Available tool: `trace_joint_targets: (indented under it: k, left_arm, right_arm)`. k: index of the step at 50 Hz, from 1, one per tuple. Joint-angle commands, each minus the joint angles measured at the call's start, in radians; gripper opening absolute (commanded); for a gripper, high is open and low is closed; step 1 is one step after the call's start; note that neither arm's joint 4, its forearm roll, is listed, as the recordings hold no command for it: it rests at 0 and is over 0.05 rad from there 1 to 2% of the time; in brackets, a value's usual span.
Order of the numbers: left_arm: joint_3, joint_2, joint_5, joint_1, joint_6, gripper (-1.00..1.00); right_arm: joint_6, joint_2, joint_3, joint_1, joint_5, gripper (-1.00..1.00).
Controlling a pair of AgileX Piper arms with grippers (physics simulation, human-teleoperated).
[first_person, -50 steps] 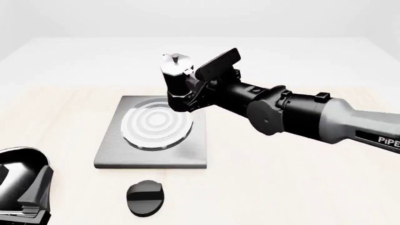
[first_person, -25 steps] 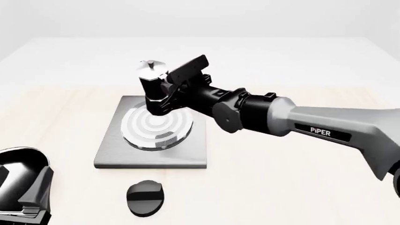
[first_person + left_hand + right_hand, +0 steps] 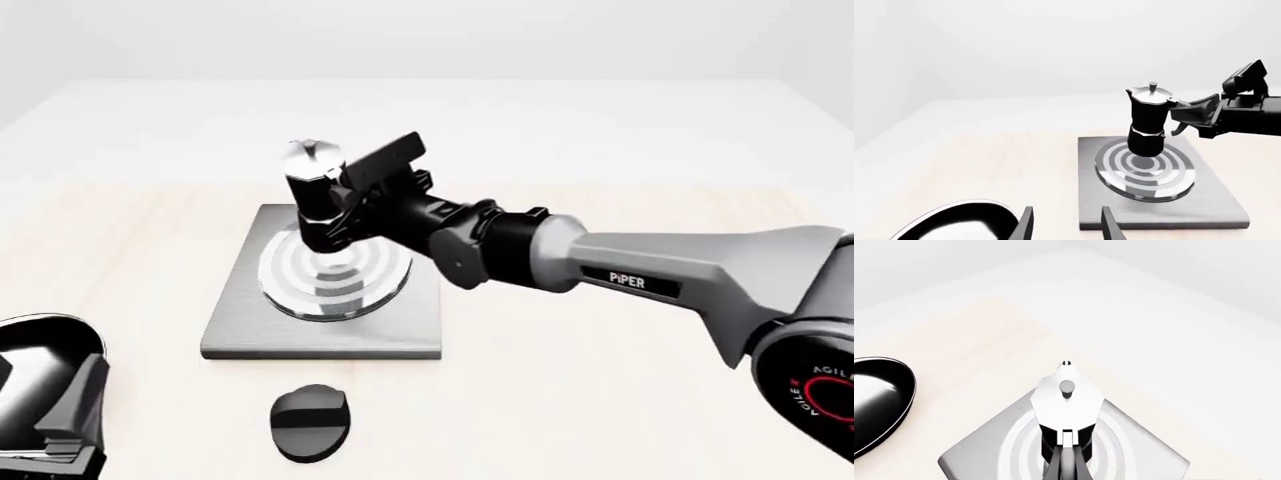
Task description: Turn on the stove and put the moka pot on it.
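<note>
Above the middle of the flat grey metal stove (image 3: 320, 300), over its concentric silver rings (image 3: 334, 272), hangs the small moka pot with black faceted base and shiny silver lid (image 3: 314, 200). It stands upright, and in the left wrist view its base (image 3: 1146, 142) seems just over the rings or touching them; I cannot tell which. The right gripper (image 3: 350, 205) has its jaws clamped on the pot's handle side. Compared with half a second ago, the pot has moved a little further left and lower over the burner, and the right arm is stretched out more. The small black oval knob (image 3: 310, 422) lies on the table near its front edge, apart from the stove. At the front left corner, beside the black frying pan (image 3: 40, 350), the left gripper (image 3: 1064, 225) rests with its fingers apart.
</note>
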Motion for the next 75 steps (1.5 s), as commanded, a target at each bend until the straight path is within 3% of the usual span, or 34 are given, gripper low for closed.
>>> trace_joint_targets:
  k: [1, 54, 55, 75]
  left_arm:
    - [0.0, 0.0, 0.0, 0.021, 0.001, 1.0]
    - [0.0, 0.0, 0.007, 0.023, -0.002, 1.0]
    - [0.0, 0.0, 0.007, 0.023, -0.003, 1.0]
    - [0.0, 0.0, 0.001, 0.02, -0.001, 1.0]
  right_arm:
    - [0.007, 0.041, -0.034, -0.005, -0.015, -1.0]
    - [0.042, 0.089, -0.01, 0.0, -0.024, -1.0]
    - [0.043, 0.086, -0.008, 0.002, -0.022, 1.0]
    - [-0.003, -0.053, 0.054, -0.002, 0.016, 1.0]
